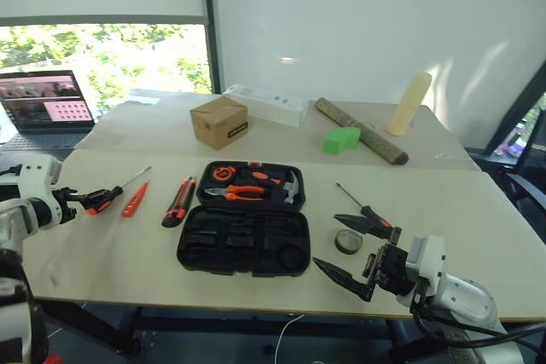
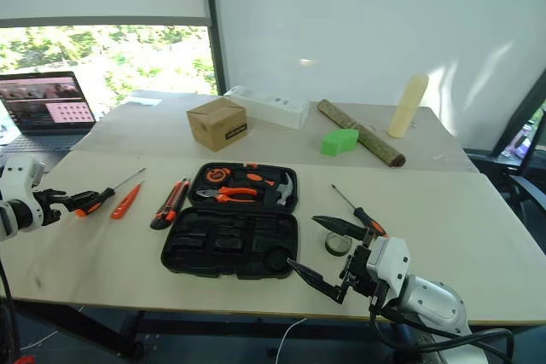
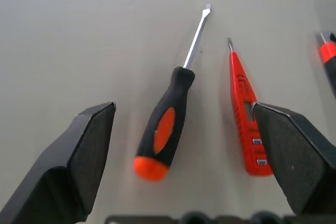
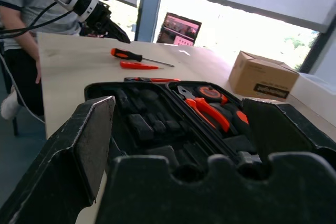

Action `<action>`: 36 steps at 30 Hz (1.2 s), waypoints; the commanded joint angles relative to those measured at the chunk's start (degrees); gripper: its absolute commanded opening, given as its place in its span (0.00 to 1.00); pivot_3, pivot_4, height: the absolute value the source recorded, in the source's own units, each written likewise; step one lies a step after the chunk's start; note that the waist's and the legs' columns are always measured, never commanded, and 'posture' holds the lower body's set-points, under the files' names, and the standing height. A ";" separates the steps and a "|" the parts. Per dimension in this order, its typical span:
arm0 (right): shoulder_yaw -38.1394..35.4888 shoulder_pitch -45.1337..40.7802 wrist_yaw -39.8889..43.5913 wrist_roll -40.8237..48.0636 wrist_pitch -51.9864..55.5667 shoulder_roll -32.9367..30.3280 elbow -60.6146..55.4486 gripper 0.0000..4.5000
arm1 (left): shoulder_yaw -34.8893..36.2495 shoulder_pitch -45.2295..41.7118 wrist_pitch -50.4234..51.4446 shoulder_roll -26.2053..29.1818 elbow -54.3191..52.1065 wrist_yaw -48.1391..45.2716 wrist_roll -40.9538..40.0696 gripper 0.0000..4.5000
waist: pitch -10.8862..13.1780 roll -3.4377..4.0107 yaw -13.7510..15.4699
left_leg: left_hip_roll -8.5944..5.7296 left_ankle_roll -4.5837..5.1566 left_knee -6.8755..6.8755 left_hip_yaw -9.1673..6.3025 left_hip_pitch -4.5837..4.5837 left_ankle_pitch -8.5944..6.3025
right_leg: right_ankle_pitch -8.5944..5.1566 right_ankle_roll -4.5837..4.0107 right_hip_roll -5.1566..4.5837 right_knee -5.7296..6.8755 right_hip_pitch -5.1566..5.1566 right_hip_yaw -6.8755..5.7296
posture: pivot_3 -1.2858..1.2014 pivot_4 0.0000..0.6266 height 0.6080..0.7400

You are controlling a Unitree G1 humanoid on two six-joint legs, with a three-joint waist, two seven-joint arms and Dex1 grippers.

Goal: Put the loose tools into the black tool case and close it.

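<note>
Your black tool case lies open flat in the middle of the pale table, its far half holding orange-handled pliers, a hammer and a round orange tape measure, its near half showing dark moulded slots.

To the case's left, three loose tools lie in a row on the table: an orange-black utility knife just beside the case, then a small all-orange screwdriver, then an orange-and-black screwdriver with its metal shaft pointing away from you. Your left gripper hovers at the handle end of that outer screwdriver, jaws spread wide and empty; in the left wrist view both screwdrivers lie between the two black fingers, touched by neither.

To the case's right, another orange-and-black screwdriver lies on the table with a small dark tape roll just beside its handle. Your right gripper hangs above the table's near edge beside that roll, jaws likewise spread and gripping nothing, pointing across toward the case.

Farther back sit a brown cardboard box, a green block, a white carton, a rough log and a cream cylinder. A laptop stands open at far left.
</note>
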 commanded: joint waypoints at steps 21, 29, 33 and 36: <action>-5.86 8.29 -5.85 -0.54 0.31 -0.37 -5.93 1.00 | 8.66 -7.66 -20.63 -2.04 12.31 -7.55 1.52 0.20 | 0.03 -0.07 0.40 | -0.21 0.28 0.26 -0.13 -0.30 -0.17 | -0.09 0.32 -0.34 0.08 -0.14 -0.02 | 0.52 0.24 1.00; -11.73 12.64 -3.19 3.08 2.22 -4.62 -7.31 1.00 | -4.05 -4.51 -30.72 -6.05 -8.96 -45.90 2.71 0.20 | 0.04 -0.04 0.99 | -0.25 0.31 0.52 -0.05 -0.48 -0.19 | -0.08 0.34 -0.34 0.04 -0.09 -0.08 | 0.52 0.24 1.00; -12.01 12.81 -3.12 3.46 2.99 -5.05 -7.66 1.00 | -11.49 -2.48 -31.44 -10.17 -20.55 -46.63 5.91 0.20 | 0.05 -0.02 1.10 | -0.24 0.41 0.70 -0.18 -0.51 -0.25 | -0.06 0.38 -0.33 0.09 -0.04 -0.04 | 0.52 0.24 1.00; -11.52 12.46 -3.82 3.28 3.69 -4.80 -8.42 1.00 | -16.29 -2.82 -32.20 -12.75 -22.47 -42.78 10.70 0.20 | 0.05 -0.02 0.58 | -0.16 0.80 0.97 -0.39 -0.64 -0.48 | -0.03 0.40 -0.21 0.14 -0.10 0.07 | 0.52 0.24 1.00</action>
